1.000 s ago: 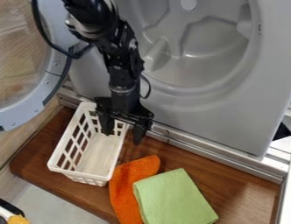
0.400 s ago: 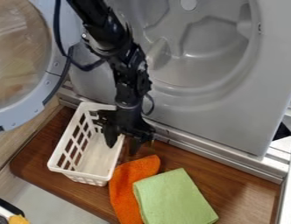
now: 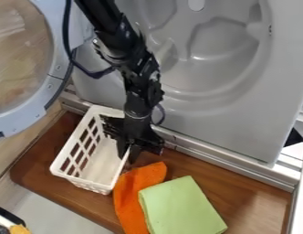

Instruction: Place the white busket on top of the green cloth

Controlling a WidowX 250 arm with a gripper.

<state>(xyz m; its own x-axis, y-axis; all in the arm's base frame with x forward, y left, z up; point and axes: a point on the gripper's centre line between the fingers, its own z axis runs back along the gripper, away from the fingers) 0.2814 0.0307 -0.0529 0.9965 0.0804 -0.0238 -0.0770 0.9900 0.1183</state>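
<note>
The gripper [image 3: 128, 152] is at the right side of the white basket [image 3: 64, 155], low over the wooden board. Its two fingers are close together with the basket's right wall between them, one inside and one outside. Upright and empty, the basket stands left of the cloths. The folded green cloth [image 3: 182, 206] lies flat at the lower right, apart from the basket. The gripper's body hides the basket's back right corner.
An orange cloth [image 3: 131, 196] lies between basket and green cloth, close to both. Behind stands a grey machine front [image 3: 239, 123] with a metal rail [image 3: 209, 154] along its base. Its round door [image 3: 38, 103] hangs at the upper left.
The gripper has moved slightly down, and its fingers have come together on the basket's right wall. The basket's back end has shifted slightly; the cloths have stayed put.
</note>
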